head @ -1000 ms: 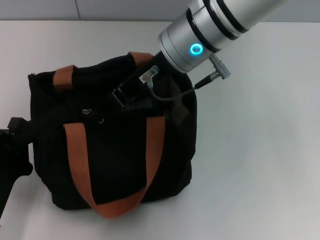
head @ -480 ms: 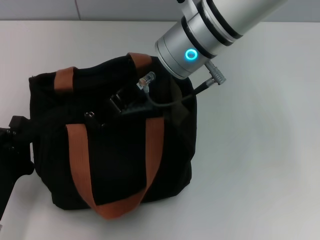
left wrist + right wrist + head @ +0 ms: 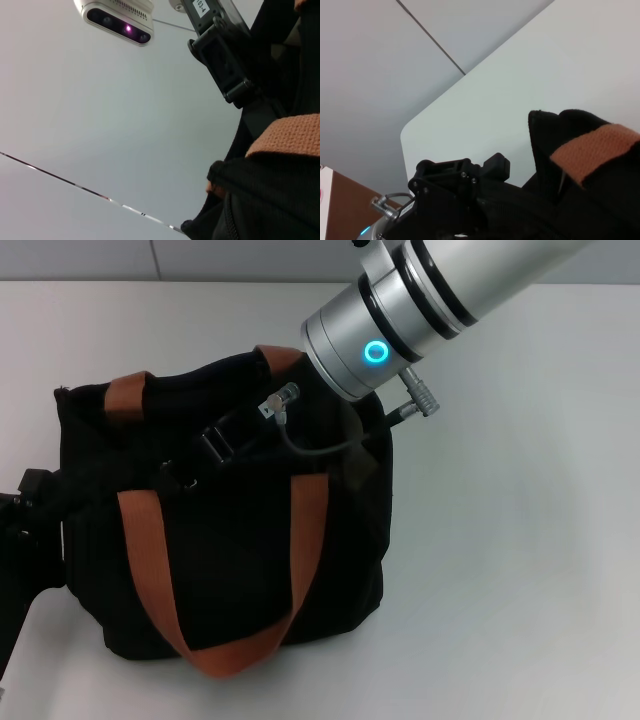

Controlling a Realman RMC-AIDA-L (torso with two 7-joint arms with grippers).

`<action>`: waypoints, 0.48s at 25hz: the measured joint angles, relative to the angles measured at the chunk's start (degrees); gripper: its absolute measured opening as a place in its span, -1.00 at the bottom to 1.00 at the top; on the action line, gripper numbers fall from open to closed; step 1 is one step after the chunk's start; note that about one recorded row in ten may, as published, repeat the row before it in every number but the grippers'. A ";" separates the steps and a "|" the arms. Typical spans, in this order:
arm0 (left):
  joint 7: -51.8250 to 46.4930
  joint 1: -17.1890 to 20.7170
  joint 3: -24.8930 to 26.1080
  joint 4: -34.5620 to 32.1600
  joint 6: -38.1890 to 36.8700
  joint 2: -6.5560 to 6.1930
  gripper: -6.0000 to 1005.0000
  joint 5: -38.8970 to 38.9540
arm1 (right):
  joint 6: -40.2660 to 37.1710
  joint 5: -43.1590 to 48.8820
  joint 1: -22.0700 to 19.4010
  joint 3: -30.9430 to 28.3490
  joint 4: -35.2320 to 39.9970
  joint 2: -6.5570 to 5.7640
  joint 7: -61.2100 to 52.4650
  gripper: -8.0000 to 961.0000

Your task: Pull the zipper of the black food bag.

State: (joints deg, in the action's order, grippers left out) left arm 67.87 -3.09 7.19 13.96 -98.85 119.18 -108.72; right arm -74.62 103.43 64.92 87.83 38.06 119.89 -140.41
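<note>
While right gripper [image 3: 190, 472] works atop black food bag [image 3: 230, 570] | jaws' grip unclear | zipper partly seen

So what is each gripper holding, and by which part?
Right gripper sits on top of the black food bag, its grip hidden. Left gripper is at the bag's side; grip unclear.

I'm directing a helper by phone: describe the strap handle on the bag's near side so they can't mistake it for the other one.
On the white table sits the black food bag, the right gripper at its top. The near strap handle is the long orange-brown loop hanging down its front face; the far strap handle shows only short pieces at the top edge.
</note>
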 joint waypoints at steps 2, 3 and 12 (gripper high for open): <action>0.00 0.00 0.00 0.02 -0.02 0.00 -0.96 0.00 | 0.01 -0.30 -0.37 -0.29 0.04 0.00 0.08 -0.09; -0.01 0.01 0.00 0.05 -0.03 0.00 -0.96 0.00 | 0.02 -0.62 -0.56 -0.44 0.06 0.00 0.28 -0.10; -0.03 0.02 -0.16 0.10 -0.09 0.00 -0.96 0.00 | 1.32 -4.90 -1.91 -0.58 -0.89 -0.06 3.70 -0.20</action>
State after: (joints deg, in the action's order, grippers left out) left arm 67.85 -3.07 7.03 14.06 -98.93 119.18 -108.72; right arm -73.30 98.53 63.01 87.25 37.18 119.82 -136.71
